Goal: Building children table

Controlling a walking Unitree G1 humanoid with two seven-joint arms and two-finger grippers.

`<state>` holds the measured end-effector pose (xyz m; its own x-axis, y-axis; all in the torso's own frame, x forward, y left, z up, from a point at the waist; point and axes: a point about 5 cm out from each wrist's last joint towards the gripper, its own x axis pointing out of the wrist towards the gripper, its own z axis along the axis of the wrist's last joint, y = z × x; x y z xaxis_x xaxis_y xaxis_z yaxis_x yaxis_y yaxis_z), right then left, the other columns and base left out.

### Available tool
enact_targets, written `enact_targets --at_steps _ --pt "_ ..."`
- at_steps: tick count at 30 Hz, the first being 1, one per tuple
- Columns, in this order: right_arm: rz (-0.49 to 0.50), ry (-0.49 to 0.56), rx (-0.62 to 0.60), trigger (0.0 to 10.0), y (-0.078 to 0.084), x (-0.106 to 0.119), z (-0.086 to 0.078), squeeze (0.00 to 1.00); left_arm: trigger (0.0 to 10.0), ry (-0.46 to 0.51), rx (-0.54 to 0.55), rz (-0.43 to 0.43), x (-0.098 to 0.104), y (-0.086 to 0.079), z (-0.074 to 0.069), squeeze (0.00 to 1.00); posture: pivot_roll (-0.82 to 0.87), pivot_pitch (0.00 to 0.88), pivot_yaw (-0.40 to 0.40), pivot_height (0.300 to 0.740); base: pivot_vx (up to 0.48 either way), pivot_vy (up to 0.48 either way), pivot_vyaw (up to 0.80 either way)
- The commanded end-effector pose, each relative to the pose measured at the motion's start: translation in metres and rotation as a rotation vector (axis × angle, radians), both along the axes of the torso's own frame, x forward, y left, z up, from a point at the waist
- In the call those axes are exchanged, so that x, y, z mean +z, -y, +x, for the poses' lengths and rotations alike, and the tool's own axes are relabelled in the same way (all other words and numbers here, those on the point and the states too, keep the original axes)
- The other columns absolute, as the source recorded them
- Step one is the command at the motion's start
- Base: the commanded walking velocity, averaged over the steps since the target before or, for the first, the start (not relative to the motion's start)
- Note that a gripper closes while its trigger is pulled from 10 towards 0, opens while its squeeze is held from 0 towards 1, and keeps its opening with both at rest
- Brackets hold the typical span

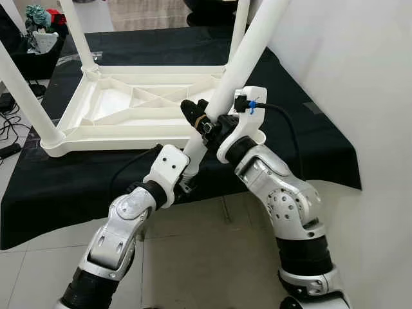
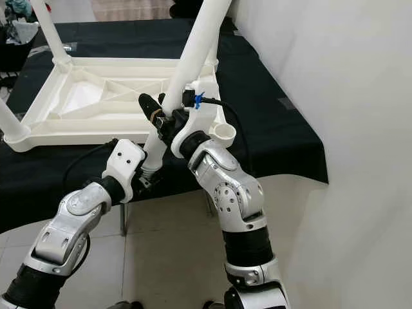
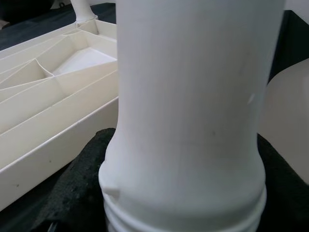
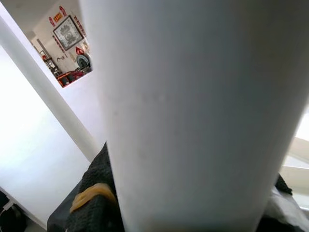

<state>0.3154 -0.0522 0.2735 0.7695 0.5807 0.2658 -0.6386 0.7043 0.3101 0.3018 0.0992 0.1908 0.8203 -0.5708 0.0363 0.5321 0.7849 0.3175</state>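
A white plastic tabletop lies upside down on a black cloth. Legs stand in three of its corners: near left, far left and far right. A loose white table leg leans steeply over the near right corner, beside the open round socket. My right gripper is shut around the leg's middle, its black finger banded in tan. My left gripper is shut on the leg just above its threaded lower end, with black pads on both sides.
The black cloth hangs over the low table's front edge, above a tiled floor. A white wall stands close on the right. Cables and a dark bin with clutter sit at the far left.
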Motion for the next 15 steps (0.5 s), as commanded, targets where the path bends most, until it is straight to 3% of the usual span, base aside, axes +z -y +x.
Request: enact_targets --at_steps 1,6,7,8,9,10,11,15 --pt "0.02 -0.001 0.022 10.0 0.0 0.001 -0.004 0.0 0.0 -0.006 0.006 -0.008 -0.003 -0.002 0.0 0.0 0.08 0.157 -0.024 0.74 0.0 0.0 0.0" --pt "-0.013 0.021 0.002 10.0 0.0 0.0 -0.004 0.0 0.0 -0.006 0.01 0.001 -0.005 -0.002 -0.001 0.0 0.08 0.154 -0.023 0.74 0.0 0.0 0.0" --pt "-0.016 0.025 -0.01 10.0 0.001 -0.001 -0.003 0.0 3.4 -0.013 0.014 0.008 -0.005 -0.003 -0.001 0.0 0.08 0.154 -0.023 0.74 0.0 0.0 0.0" --pt "-0.015 0.025 -0.017 10.0 0.002 -0.002 -0.002 0.0 3.4 -0.018 0.018 0.013 -0.006 -0.003 -0.001 0.0 0.08 0.154 -0.023 0.74 0.0 0.0 0.0" --pt "0.002 0.028 -0.035 10.0 0.006 -0.002 0.0 0.0 10.0 -0.015 0.032 -0.004 -0.004 -0.004 -0.001 0.0 0.08 0.151 -0.024 0.74 0.0 0.0 0.0" --pt "0.002 0.028 -0.035 10.0 0.006 -0.002 0.0 0.0 10.0 -0.015 0.032 -0.004 -0.004 -0.004 -0.001 0.0 0.08 0.151 -0.024 0.74 0.0 0.0 0.0" --pt "0.006 0.03 -0.028 10.0 0.007 -0.003 0.0 1.0 10.0 -0.013 0.035 -0.013 -0.003 -0.004 -0.002 0.0 0.08 0.15 -0.023 0.74 0.0 0.0 0.0" --pt "-0.033 0.064 -0.052 10.0 0.02 -0.006 0.007 1.0 10.0 0.001 0.058 0.0 -0.002 -0.011 -0.008 0.0 0.08 0.144 -0.022 0.74 0.0 0.0 0.0"
